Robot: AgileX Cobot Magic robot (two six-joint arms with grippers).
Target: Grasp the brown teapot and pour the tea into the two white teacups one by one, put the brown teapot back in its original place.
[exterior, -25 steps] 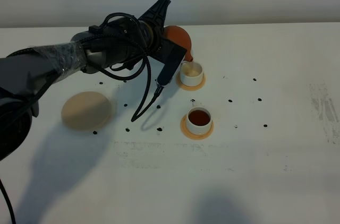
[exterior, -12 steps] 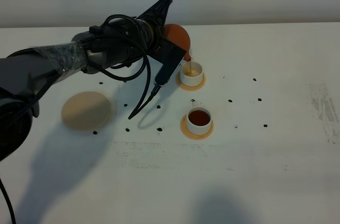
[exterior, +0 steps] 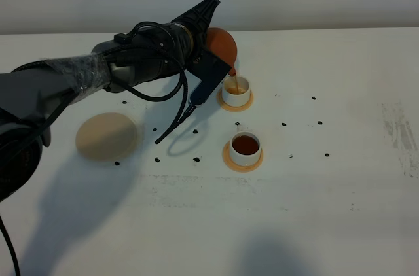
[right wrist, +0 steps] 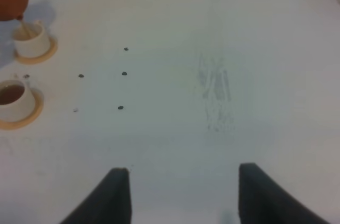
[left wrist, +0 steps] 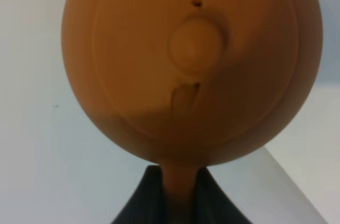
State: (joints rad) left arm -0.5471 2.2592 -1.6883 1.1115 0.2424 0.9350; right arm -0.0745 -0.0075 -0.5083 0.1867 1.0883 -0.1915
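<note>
My left claw [left wrist: 178, 192] clamped on brown teapot [left wrist: 191, 65]: squat round reddish clay body tipped, tea [exterior: 233, 78] streaming into far teacup [exterior: 236, 91]. Right claw [right wrist: 183, 173] agape.

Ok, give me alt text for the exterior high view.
The left arm tilts the brown teapot over the far white teacup, pouring tea into it. The near teacup holds dark tea, and a large beige coaster lies left of the cups on the white table.

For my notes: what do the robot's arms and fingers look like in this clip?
Left arm: black, its forearm wrapped in clear crinkled film, with loose black cables looping below. Its fingers are black and tapered. Of the right, only two dark fingers show. No markings visible.
</note>
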